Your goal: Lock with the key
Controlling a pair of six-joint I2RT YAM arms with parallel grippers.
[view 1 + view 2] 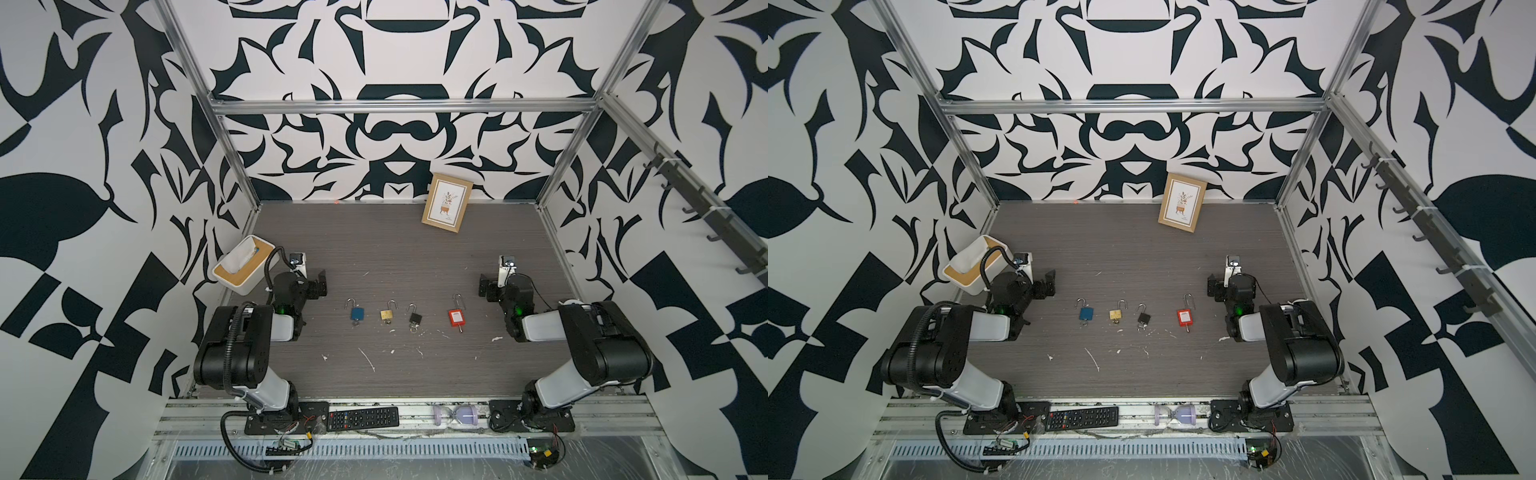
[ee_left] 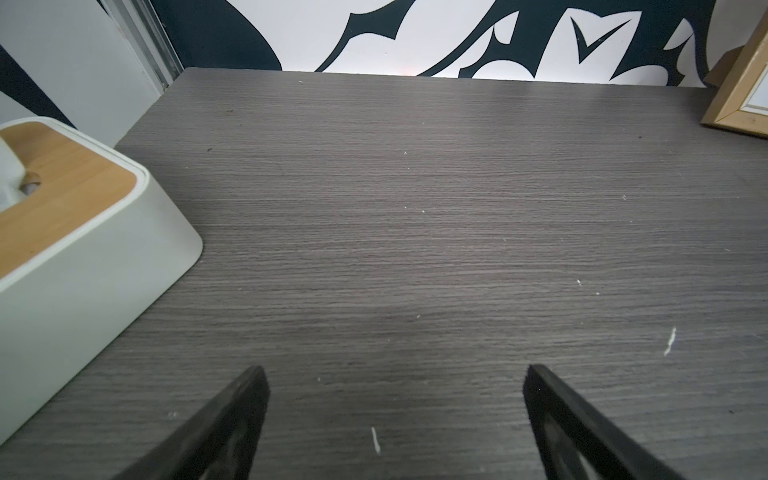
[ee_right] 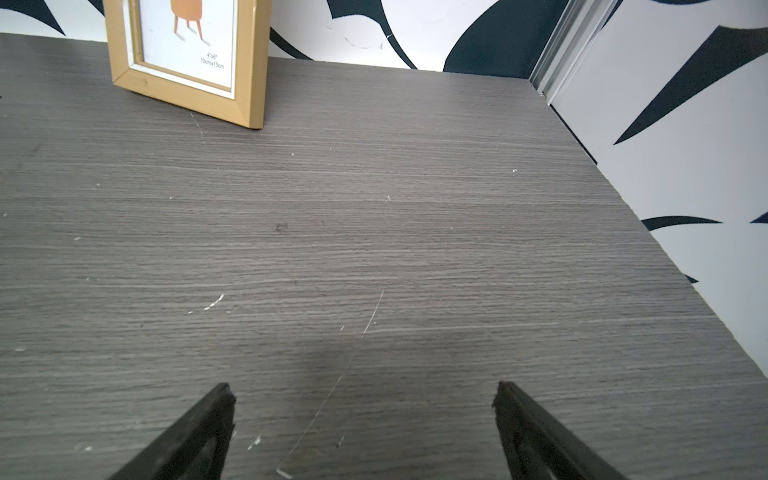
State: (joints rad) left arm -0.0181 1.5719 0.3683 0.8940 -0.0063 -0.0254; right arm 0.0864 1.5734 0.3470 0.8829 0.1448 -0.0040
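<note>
Flanking a row of four padlocks on the grey table (image 1: pixel 374 249), the left claw (image 1: pixel 316 284) and the right claw (image 1: pixel 486 286) sit with jaws spread wide, and neither is grasping anything. Both wrist views show only bare tabletop between the dark fingertips.

The blue padlock (image 1: pixel 357 312) lies nearest the left claw, on its inner side and a little back toward the arm bases. The red padlock (image 1: pixel 456 317) lies likewise near the right claw. The brass padlock (image 1: pixel 387 314) and the black padlock (image 1: pixel 414 318) rest between them, well apart from either claw. All four shackles stand swung open in both top views. A key seems to hang from the base of each body, though these are too small to make out clearly.

A tissue box (image 1: pixel 243 270) stands just beside the left claw on its outer side. A picture frame (image 1: pixel 447 202) leans at the back wall, far ahead of the right claw.

By the look of things, the job has not begun: no padlock is touched, none is shut. What remains, it appears, is everything. A claw must choose a padlock and steady its body, the shackle must be pressed home, and the key must be turned, probably with one claw holding while the other works.
</note>
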